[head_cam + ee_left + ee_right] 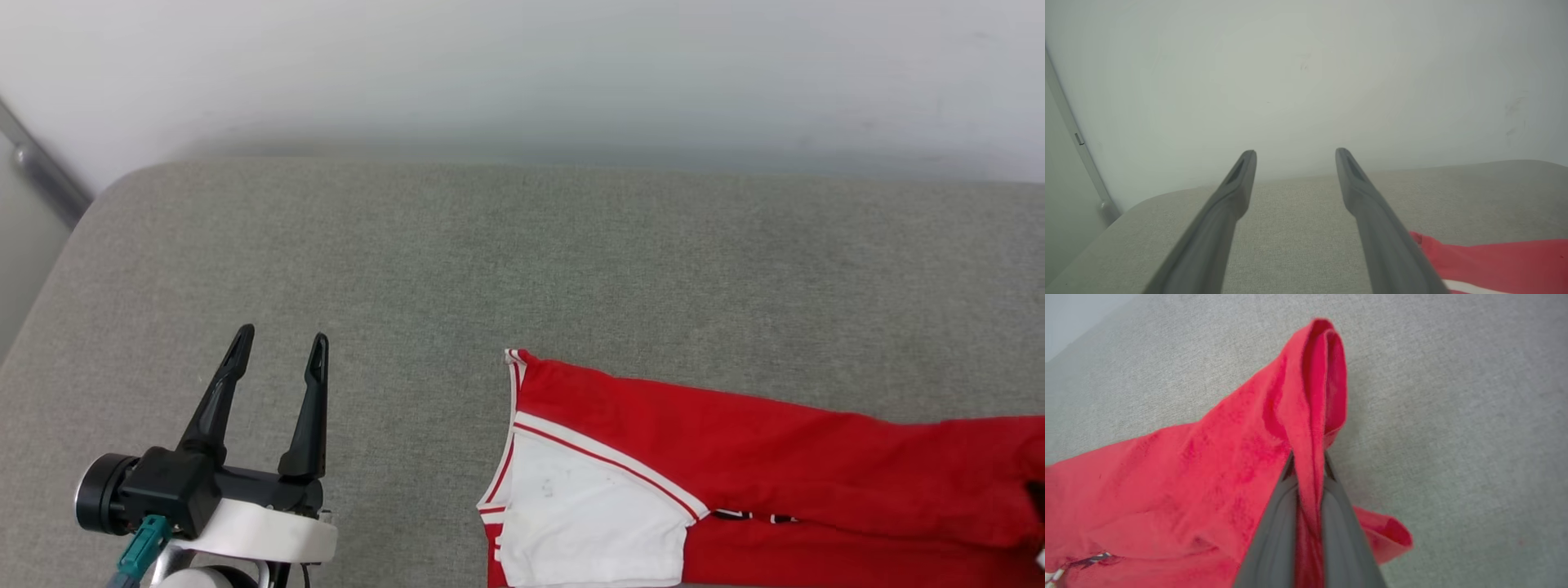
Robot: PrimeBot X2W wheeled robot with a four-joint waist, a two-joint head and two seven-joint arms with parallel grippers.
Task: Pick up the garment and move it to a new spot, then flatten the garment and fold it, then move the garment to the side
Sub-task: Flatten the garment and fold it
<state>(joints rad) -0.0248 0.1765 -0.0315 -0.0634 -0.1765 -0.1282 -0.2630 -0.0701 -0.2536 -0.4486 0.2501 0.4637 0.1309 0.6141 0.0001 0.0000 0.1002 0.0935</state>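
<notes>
On the cushion point(571, 245), right tool point(1308, 459) clamps an edge of the garment point(735, 441); left tool point(282, 335) gapes well apart.

The left claw point(282, 335) has two long, tapering matte-black fingers point(214, 408) on a blocky black housing point(175, 486), with a round black drum with a silver rim point(102, 494) at its side. Beneath are a glossy white wrist shell point(261, 535) and a teal plastic cable plug point(140, 549). The right claw point(1308, 465) has smooth dark grey fingers point(1274, 539), slotted near the tips.
</notes>
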